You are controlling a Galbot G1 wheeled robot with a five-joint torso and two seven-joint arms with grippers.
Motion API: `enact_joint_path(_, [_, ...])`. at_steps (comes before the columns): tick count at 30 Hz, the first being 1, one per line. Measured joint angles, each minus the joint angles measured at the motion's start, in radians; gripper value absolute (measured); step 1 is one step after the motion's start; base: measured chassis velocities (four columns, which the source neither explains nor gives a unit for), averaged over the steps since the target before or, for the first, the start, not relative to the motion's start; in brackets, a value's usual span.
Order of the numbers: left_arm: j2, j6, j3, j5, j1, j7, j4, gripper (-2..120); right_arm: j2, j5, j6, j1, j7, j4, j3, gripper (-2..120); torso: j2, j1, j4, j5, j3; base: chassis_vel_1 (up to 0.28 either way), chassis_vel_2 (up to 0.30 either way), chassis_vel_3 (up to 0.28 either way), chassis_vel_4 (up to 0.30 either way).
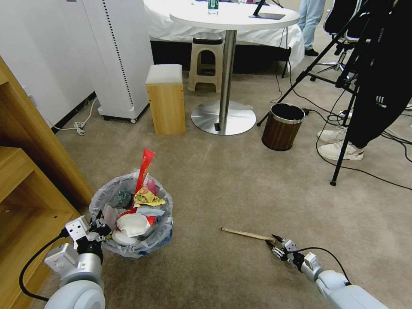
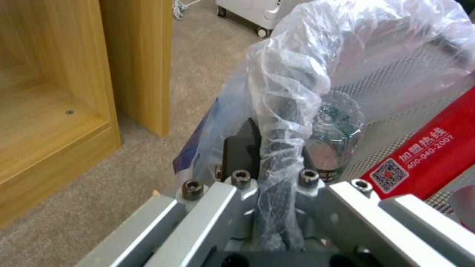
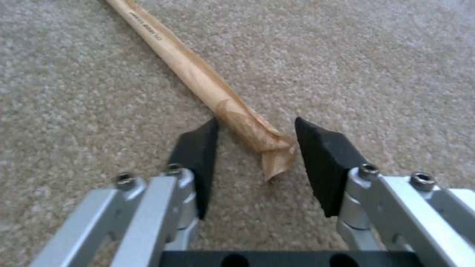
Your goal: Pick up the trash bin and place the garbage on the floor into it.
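The trash bin, lined with a crinkly white bag, holds garbage: a tall red wrapper, a yellow wrapper and crushed cups. My left gripper is shut on the bin's near rim; in the left wrist view the gripper pinches the bagged rim, with a small bottle and the red wrapper inside. A wooden stick in a paper sleeve lies on the beige floor. My right gripper stands open at floor level, its fingers on either side of the stick's near end.
A wooden shelf unit stands close on the bin's left. Farther off are a brown wood-grain bin, a wooden box stool, a round table's base, a tripod leg and a person's shoes.
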Motion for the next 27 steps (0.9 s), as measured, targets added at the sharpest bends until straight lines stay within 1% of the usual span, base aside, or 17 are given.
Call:
enact_joint_path(2, [-0.002,-0.002,-0.001,0.002,0.002,0.002,0.0,1,0.004,-0.005,0.003,0.001,0.0,-0.003,-0.001,32,0.0,0.0,0.0,0.0,0.0,0.0,0.0,0.0,0.0])
enact_joint_path(3, [-0.002,-0.002,-0.001,0.002,0.002,0.002,0.0,1,0.004,-0.005,0.003,0.001,0.0,-0.003,-0.001,32,0.0,0.0,0.0,0.0,0.0,0.0,0.0,0.0,0.0])
enact_joint_path(4, [-0.003,-0.003,-0.001,0.002,0.003,0.003,-0.001,1,0.005,-0.006,0.004,0.002,0.001,-0.005,-0.002,29,0.0,0.0,0.0,0.0,0.0,0.0,0.0,0.0,0.0])
enact_joint_path(5, [-0.004,-0.003,-0.001,0.003,0.003,0.003,-0.003,1,0.007,-0.007,0.005,0.004,0.001,-0.006,-0.003,22,0.0,0.0,0.0,0.0,0.0,0.0,0.0,0.0,0.0])
enact_joint_path(6, [-0.005,-0.003,-0.001,0.003,0.003,0.004,-0.005,1,0.009,-0.01,0.005,0.006,0.001,-0.008,-0.003,19,0.0,0.0,0.0,0.0,0.0,0.0,0.0,0.0,0.0])
enact_joint_path(7, [-0.005,-0.003,-0.001,0.003,0.003,0.004,-0.005,1,0.009,-0.01,0.005,0.006,0.001,-0.008,-0.003,19,0.0,0.0,0.0,0.0,0.0,0.0,0.0,0.0,0.0])
enact_joint_path(9, [-0.005,-0.003,-0.001,0.003,0.003,0.004,-0.008,1,0.011,-0.012,0.009,0.01,0.0,-0.013,-0.003,13,0.0,0.0,0.0,0.0,0.0,0.0,0.0,0.0,0.0])
enact_joint_path(11, [-0.005,-0.003,-0.001,0.003,0.003,0.004,-0.008,1,0.011,-0.012,0.009,0.01,0.0,-0.013,-0.003,13,0.0,0.0,0.0,0.0,0.0,0.0,0.0,0.0,0.0])
enact_joint_path(12, [-0.007,-0.003,-0.001,0.003,0.004,0.004,-0.011,1,0.013,-0.015,0.013,0.012,0.0,-0.018,-0.003,6,0.0,0.0,0.0,0.0,0.0,0.0,0.0,0.0,0.0])
enact_joint_path(18, [-0.012,-0.003,0.004,0.007,0.002,0.006,-0.008,1,0.011,-0.015,0.02,0.007,-0.002,-0.009,0.002,0,0.0,0.0,0.0,0.0001,0.0,0.0,0.0,0.0,0.0])
enact_joint_path(21, [-0.012,-0.003,0.004,0.008,-0.001,0.006,-0.001,1,0.0,0.0,0.021,-0.003,-0.009,0.016,0.011,0,0.0,0.0,0.0001,0.0,0.0,0.0,0.0,0.0,0.0])
enact_joint_path(24, [-0.011,-0.003,0.004,0.009,-0.006,0.006,0.011,1,-0.026,0.044,0.022,-0.032,-0.016,0.079,0.018,0,0.0,0.0,-0.0001,0.0,0.0,0.0,0.0,0.0,0.0])
enact_joint_path(25, [-0.011,-0.003,0.004,0.009,-0.006,0.006,0.011,1,-0.026,0.044,0.022,-0.032,-0.016,0.079,0.018,0,0.0,0.0,-0.0001,0.0,0.0,0.0,0.0,0.0,0.0])
enact_joint_path(27, [-0.01,-0.003,0.005,0.009,-0.01,0.007,0.024,1,-0.044,0.08,0.019,-0.059,-0.017,0.143,0.031,0,0.0,0.0,-0.0001,-0.0001,0.0,0.0,0.0,0.0,0.0])
